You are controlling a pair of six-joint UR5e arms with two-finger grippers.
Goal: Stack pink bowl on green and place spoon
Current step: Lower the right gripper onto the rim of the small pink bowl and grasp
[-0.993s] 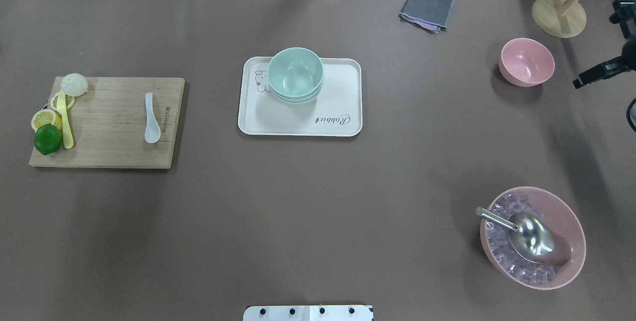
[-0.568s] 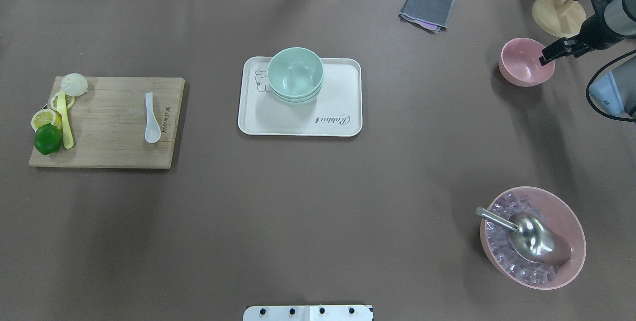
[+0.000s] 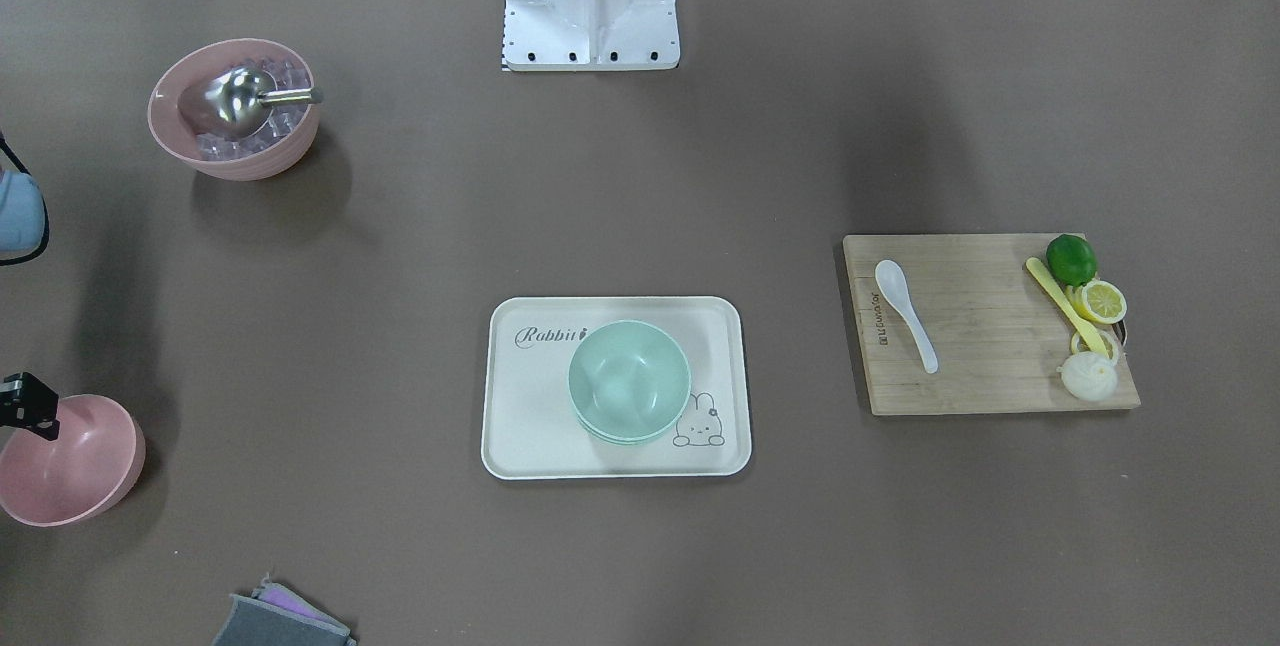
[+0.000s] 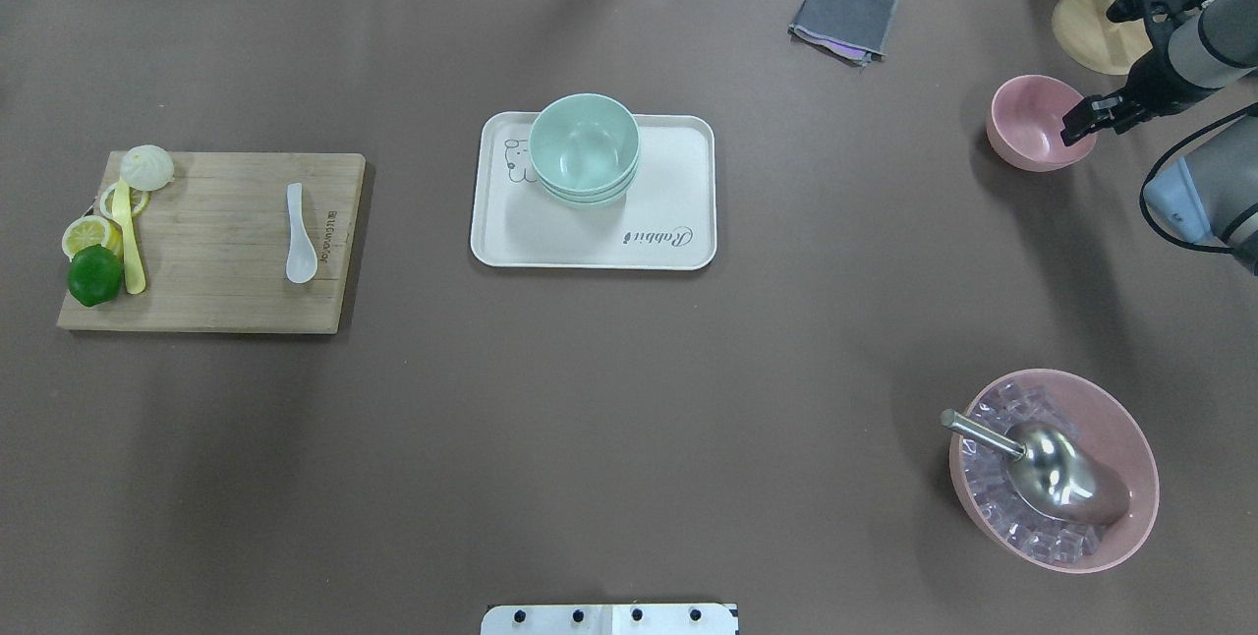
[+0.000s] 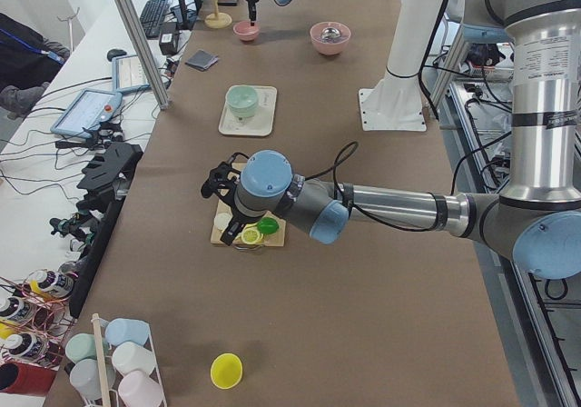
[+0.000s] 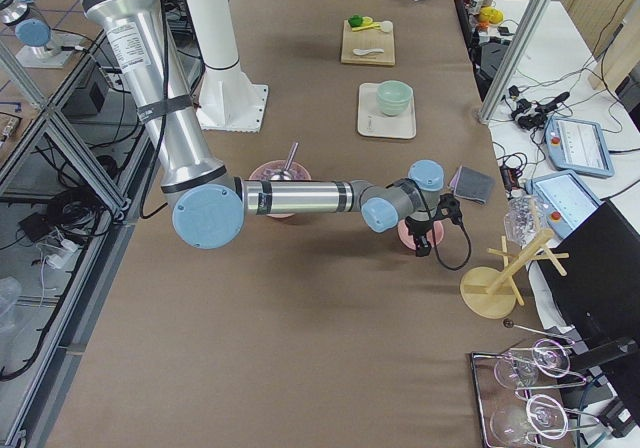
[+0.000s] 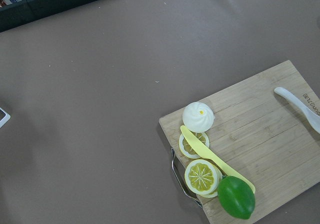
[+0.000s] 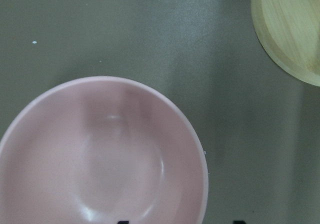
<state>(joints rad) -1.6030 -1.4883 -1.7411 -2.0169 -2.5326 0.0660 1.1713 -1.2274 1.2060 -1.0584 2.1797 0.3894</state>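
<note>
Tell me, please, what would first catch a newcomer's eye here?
The right arm's open tool is poised at the small pink bowl's rim, far right. Mid-table, stacked green bowls sit on a rabbit tray; a white spoon lies on the cutting board, left.

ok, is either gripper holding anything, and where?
Nothing held by right gripper: open, straddling the small pink bowl's rim. Left gripper: empty, above the cutting board; open or closed, cannot tell.

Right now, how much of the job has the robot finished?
Nothing is finished yet. The pink bowl sits far from the green bowls on the tray, and the spoon lies on the board. In hand: the right gripper is open at the pink bowl's rim. Left to do: grip it, stack it on the green bowls, then place the spoon.
</note>
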